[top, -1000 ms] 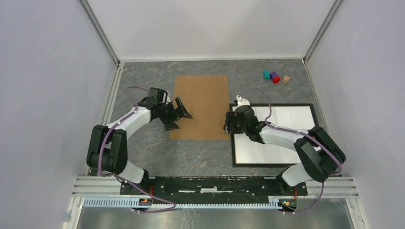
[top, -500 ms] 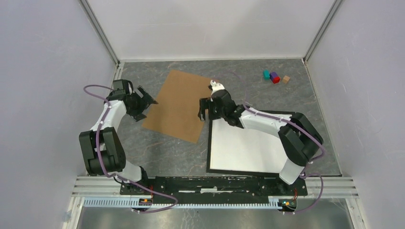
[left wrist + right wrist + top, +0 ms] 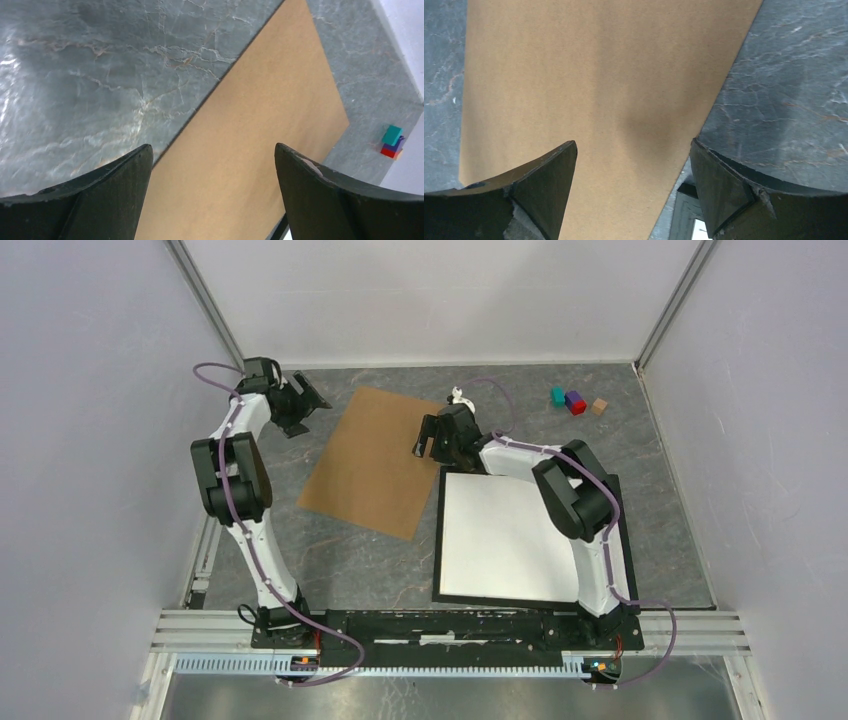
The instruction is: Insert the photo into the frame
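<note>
Gaping right end effector (image 3: 633, 150) over photo (image 3: 599, 75)

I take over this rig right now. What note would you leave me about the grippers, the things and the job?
Left gripper: open, empty, at the far left, beside the photo.
Right gripper: open, empty, over the photo's right edge.
The frame: flat at the near right, a white surface inside it.
The photo: the brown sheet left of the frame.
Done: nothing that shows.
Left: put the photo into the frame.
</note>
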Available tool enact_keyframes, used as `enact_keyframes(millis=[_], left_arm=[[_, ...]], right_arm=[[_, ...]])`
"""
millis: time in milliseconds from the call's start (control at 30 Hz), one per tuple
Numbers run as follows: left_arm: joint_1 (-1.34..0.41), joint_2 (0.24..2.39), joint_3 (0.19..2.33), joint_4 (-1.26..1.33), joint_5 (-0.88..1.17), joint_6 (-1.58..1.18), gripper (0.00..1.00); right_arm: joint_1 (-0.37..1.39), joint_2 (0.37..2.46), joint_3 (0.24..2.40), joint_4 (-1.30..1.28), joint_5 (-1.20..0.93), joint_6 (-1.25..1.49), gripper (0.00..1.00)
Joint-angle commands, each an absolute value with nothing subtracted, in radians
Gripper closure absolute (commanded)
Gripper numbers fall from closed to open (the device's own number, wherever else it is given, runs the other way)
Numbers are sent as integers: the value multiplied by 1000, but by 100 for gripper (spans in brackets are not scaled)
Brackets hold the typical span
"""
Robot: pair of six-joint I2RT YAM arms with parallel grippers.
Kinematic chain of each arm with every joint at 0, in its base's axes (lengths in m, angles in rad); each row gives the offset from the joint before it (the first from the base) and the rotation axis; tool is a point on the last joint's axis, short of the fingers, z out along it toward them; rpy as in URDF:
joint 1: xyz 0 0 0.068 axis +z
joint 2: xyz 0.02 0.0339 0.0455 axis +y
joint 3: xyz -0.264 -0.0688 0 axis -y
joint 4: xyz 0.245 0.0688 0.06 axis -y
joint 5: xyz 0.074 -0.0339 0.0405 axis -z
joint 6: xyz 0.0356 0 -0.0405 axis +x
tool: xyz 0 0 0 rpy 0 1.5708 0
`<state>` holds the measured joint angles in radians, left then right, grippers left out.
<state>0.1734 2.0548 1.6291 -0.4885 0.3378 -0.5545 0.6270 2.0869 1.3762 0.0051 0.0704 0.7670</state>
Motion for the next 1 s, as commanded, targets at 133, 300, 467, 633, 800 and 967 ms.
enact_keyframes(millis=[133,300,467,633,800,967], left_arm=[[170,2208,1712,-606,353,-469,5],[163,2221,1711,-700,254,-514,5],[164,2172,1642,-697,240,-566,5],[164,2141,1599,-672,275,-593,5],[162,2176,1577,-665,364,-608,4],[164,2179,1536,-672,368,-636,4]], right_arm=[[634,2118,1425,31,89,879,13],[634,2049,1306,103,129,948,12],[632,2015,1263,93,163,958,12],[633,2080,1311,80,91,960,12],[645,2154,1323,206,-18,1030,14],[672,2222,1413,320,-129,1063,18]])
